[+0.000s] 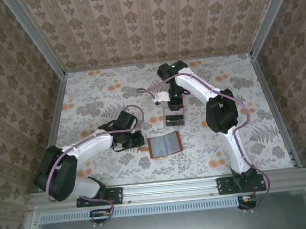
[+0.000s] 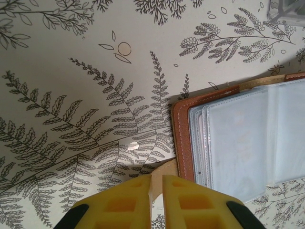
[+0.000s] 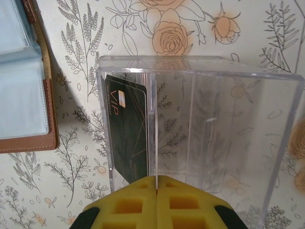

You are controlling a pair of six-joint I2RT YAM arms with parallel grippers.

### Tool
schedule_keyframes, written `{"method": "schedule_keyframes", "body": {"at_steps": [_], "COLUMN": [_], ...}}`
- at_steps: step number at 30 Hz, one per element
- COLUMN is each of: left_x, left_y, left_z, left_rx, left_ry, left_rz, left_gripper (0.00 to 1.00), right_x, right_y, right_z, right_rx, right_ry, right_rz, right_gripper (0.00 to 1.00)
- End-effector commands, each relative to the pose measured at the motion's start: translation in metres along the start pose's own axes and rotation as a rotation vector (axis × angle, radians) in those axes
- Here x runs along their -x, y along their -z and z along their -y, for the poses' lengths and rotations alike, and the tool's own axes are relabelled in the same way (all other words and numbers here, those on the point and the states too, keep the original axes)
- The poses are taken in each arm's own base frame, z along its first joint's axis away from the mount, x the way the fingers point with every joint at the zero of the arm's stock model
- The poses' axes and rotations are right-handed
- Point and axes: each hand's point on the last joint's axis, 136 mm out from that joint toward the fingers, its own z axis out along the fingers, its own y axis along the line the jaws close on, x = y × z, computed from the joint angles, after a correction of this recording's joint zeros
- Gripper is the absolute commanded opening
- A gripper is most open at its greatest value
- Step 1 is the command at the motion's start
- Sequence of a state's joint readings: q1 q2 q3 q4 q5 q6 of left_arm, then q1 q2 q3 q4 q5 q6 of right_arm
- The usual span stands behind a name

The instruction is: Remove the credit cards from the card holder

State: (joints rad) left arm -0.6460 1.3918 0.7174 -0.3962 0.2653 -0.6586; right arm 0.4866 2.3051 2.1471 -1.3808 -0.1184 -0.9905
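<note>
The card holder (image 1: 165, 144) lies spread open mid-table, brown leather outside and pale grey-blue pockets (image 2: 238, 143) facing up. My left gripper (image 2: 157, 176) is at its left edge (image 1: 139, 140), part open over a tan leather flap of the holder. One dark credit card (image 3: 127, 129) marked VIP stands in the left slot of a clear plastic tray (image 3: 238, 119). My right gripper (image 3: 157, 177) hangs over the tray's near side (image 1: 174, 106), shut on a thin pale credit card (image 3: 157, 143) that I see edge-on beside the tray's divider.
The clear tray (image 1: 175, 119) stands just behind the holder, whose corner (image 3: 21, 95) lies to its left in the right wrist view. Wallpapered walls enclose the floral table on three sides. Open tabletop spreads far left and far right.
</note>
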Motion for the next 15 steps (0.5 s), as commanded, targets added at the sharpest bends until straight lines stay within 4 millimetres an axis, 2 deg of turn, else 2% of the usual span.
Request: {"method": "schedule_keyframes", "body": {"at_steps": [1,8,10,15], "left_x": [-0.001,0.0,0.001,0.003], "left_y": [0.002,0.0,0.0,0.001], "left_z": [0.0,0.001,0.002,0.005], "left_rx": [-0.014,-0.019,-0.022,-0.029], "left_ry": [0.015,0.01,0.012,0.004], "left_rz": [-0.005,-0.006,-0.005,-0.003], "left_gripper": [0.14,0.14,0.14,0.14], "right_x": [0.0,-0.004,-0.004,-0.006], "right_y": [-0.007,-0.011,-0.005,0.016], "right_z": [-0.013,-0.008,-0.003,0.01], "right_rx": [0.096,0.105,0.077,-0.021], "right_ry": [-0.003,-0.039,-0.055,-0.076], "right_rz": [0.011,0.02,0.027,0.049], "right_gripper": [0.0,0.13,0.18,0.2]}}
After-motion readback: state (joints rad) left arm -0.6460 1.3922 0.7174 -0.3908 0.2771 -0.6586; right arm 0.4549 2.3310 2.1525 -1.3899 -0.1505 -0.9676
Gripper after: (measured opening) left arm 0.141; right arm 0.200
